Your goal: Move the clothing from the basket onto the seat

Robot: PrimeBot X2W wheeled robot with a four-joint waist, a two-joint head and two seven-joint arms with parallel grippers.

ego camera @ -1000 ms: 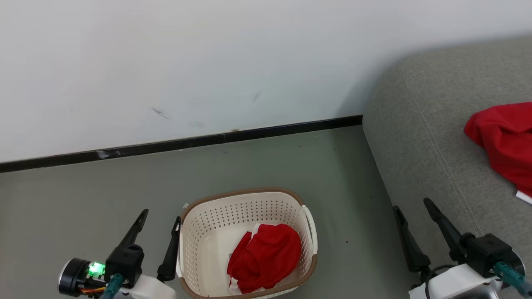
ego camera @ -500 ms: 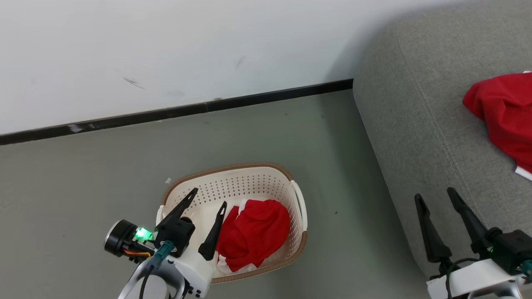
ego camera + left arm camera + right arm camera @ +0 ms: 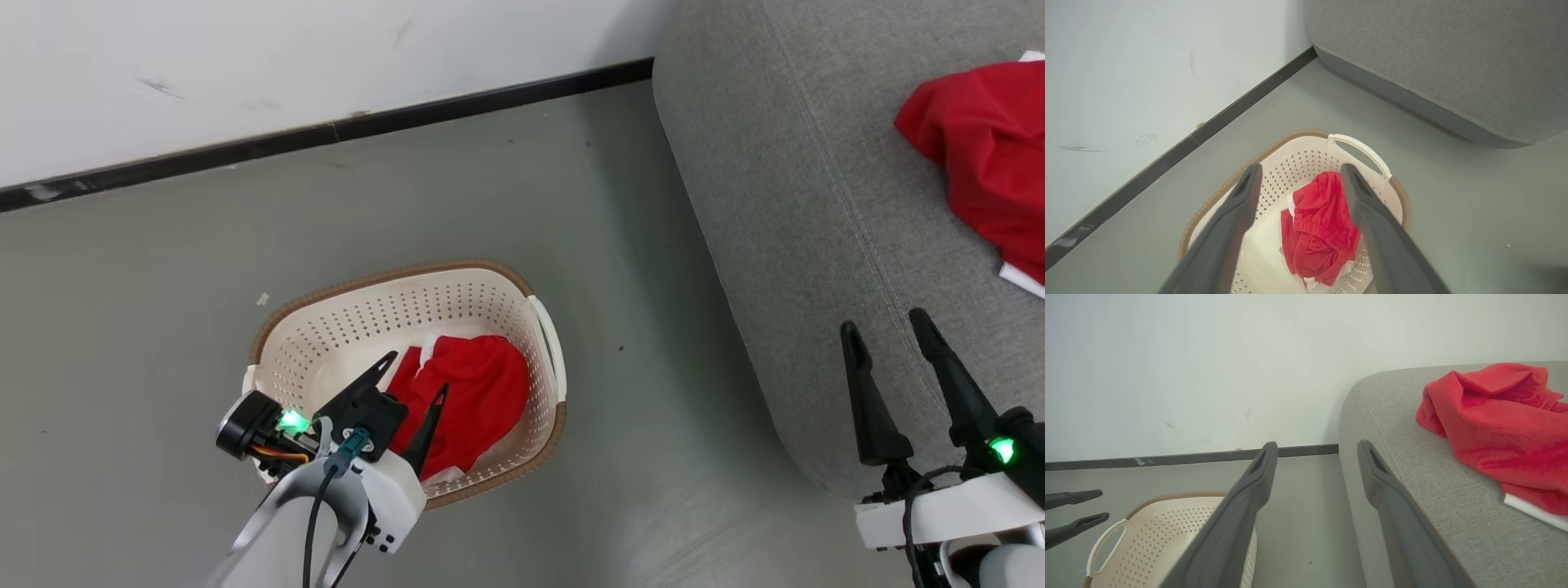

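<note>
The cream basket [image 3: 367,327] with a brown rim stands on the floor. One crumpled red garment [image 3: 478,392] with white trim lies inside it. My left gripper [image 3: 420,371] hangs open over the basket, fingers astride the garment's left part and apart from it. In the left wrist view the garment [image 3: 1323,228] sits low between the open fingers [image 3: 1237,212]. A second red garment [image 3: 980,155] lies on the grey seat [image 3: 784,204]. My right gripper [image 3: 883,320] is open and empty over the seat's front edge, short of that garment [image 3: 1494,428].
A white wall with a black skirting board [image 3: 326,135] runs behind the basket. Grey floor [image 3: 629,425] lies between the basket and the seat's rounded corner. The basket's white side handle [image 3: 1359,151] faces the seat.
The head camera has tilted down, shifting the whole picture. My left gripper has moved from the floor beside the basket to over its inside, above the red garment. The right gripper stays open.
</note>
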